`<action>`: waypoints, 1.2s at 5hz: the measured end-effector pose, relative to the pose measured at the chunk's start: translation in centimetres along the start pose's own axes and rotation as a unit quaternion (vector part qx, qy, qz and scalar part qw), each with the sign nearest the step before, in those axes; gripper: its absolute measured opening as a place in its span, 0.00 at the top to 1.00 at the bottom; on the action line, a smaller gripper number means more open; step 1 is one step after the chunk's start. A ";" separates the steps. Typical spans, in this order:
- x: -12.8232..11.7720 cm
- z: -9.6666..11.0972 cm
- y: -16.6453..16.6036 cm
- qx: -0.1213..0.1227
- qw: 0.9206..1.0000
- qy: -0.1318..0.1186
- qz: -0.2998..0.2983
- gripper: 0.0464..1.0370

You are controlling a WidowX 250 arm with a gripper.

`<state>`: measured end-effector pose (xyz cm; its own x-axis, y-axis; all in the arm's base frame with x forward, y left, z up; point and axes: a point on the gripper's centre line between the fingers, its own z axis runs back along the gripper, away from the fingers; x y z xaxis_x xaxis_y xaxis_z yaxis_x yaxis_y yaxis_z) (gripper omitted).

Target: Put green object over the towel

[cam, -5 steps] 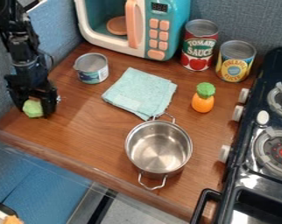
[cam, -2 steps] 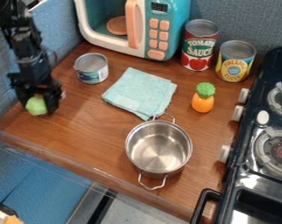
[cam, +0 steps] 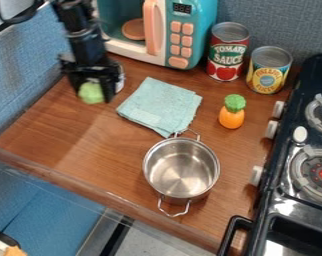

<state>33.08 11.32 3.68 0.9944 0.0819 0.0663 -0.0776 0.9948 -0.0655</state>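
My black gripper (cam: 93,93) hangs over the left part of the counter, just left of the towel, shut on the green object (cam: 91,93), a round light-green thing held between its fingertips. The folded light-teal towel (cam: 160,106) lies flat on the wood to the right of the gripper, apart from the green object. Whether the green object touches the counter, I cannot tell.
A small can (cam: 119,80) stands partly hidden behind the gripper. The toy microwave (cam: 184,32), a tomato sauce can (cam: 227,52) and a pineapple can (cam: 268,70) line the back. A steel pot (cam: 181,169), orange toy (cam: 232,112) and stove (cam: 304,150) are rightward.
The gripper has moved right and toward the back with the green object in it, and it now covers part of the small can. The towel has stayed in place.
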 end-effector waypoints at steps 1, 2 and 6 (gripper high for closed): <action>1.8 0.3 -3.4 0.013 1.000 -0.015 -0.020 0.29; 3.0 -1.5 -5.3 0.032 0.999 -0.002 -0.035 0.29; 5.5 -3.7 -4.7 0.033 0.999 0.017 -0.008 0.03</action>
<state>39.22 6.89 0.70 0.9974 0.0644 0.0323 -0.0645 0.9979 0.0010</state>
